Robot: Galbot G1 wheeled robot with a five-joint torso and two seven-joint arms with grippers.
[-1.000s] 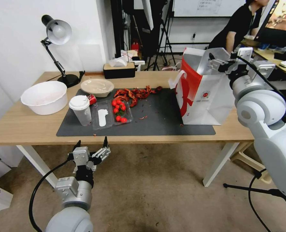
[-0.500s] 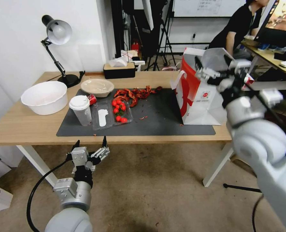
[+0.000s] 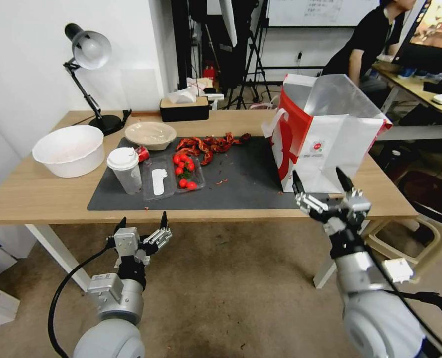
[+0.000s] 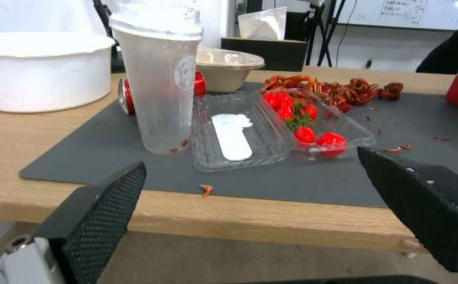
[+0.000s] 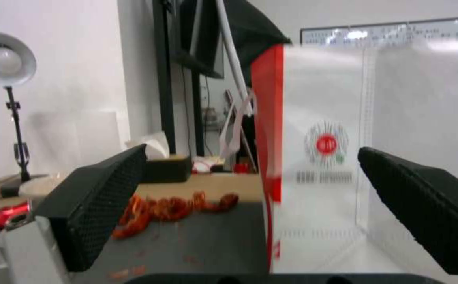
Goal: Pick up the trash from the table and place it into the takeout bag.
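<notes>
The clear plastic cup with a white lid [image 3: 125,170] stands on the dark grey mat [image 3: 250,191], well left of the white-and-red paper takeout bag [image 3: 325,144]. Both the left gripper [image 3: 141,229] and the right gripper [image 3: 324,191] hang wide open and empty just off the worktop's [image 3: 32,196] near edge. The left gripper should probably grip the cup mid-body, keeping it upright.
</notes>
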